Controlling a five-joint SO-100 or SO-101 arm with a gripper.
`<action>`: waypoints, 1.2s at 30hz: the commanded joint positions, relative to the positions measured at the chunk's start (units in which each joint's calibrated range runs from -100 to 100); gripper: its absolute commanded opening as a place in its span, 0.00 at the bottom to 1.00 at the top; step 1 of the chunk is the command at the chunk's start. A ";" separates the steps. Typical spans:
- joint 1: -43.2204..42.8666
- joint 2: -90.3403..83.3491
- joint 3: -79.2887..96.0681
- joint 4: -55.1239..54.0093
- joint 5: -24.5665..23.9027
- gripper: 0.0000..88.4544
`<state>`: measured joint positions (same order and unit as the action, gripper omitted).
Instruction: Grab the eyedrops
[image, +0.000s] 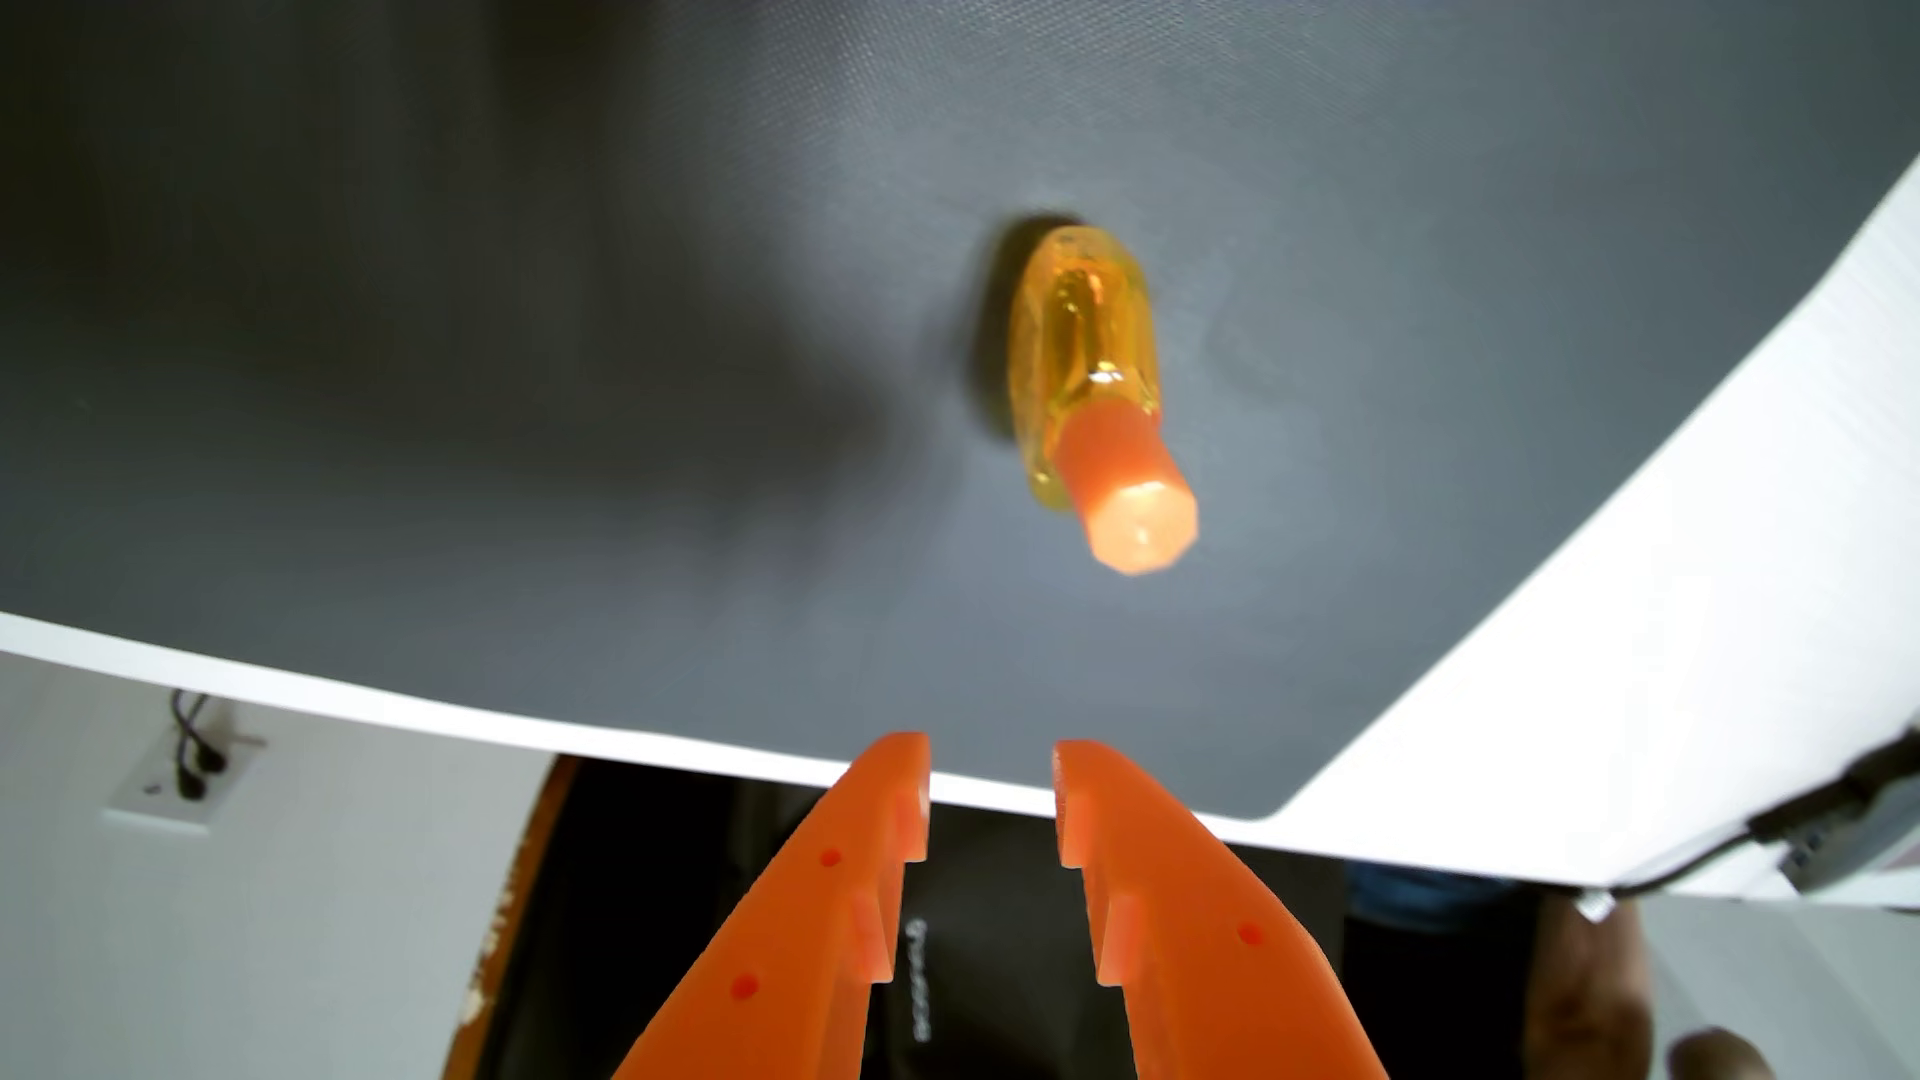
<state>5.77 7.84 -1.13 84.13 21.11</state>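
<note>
In the wrist view, the eyedrops bottle (1091, 384) is a small clear amber bottle with an orange cap pointing toward the camera, and it stands on a dark grey mat (520, 363). My gripper (992, 774) enters from the bottom edge with two orange fingers (831, 914). It is open, with a gap between the tips and nothing held. The bottle lies apart from the fingertips, further up in the picture and slightly to the right of the gap.
The mat ends at a white table edge (416, 711) just behind the fingertips. White table surface (1662, 644) borders the mat on the right. Beyond the edge are a wall socket with a cable (187, 758), dark objects, and part of a person (1590, 997).
</note>
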 joint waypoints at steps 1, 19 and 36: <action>-0.61 0.86 -2.88 -0.06 0.12 0.09; -2.78 4.09 -2.34 -2.57 -0.36 0.19; -3.44 17.17 -6.03 -3.78 -0.77 0.21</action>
<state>2.92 25.14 -4.92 80.38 20.69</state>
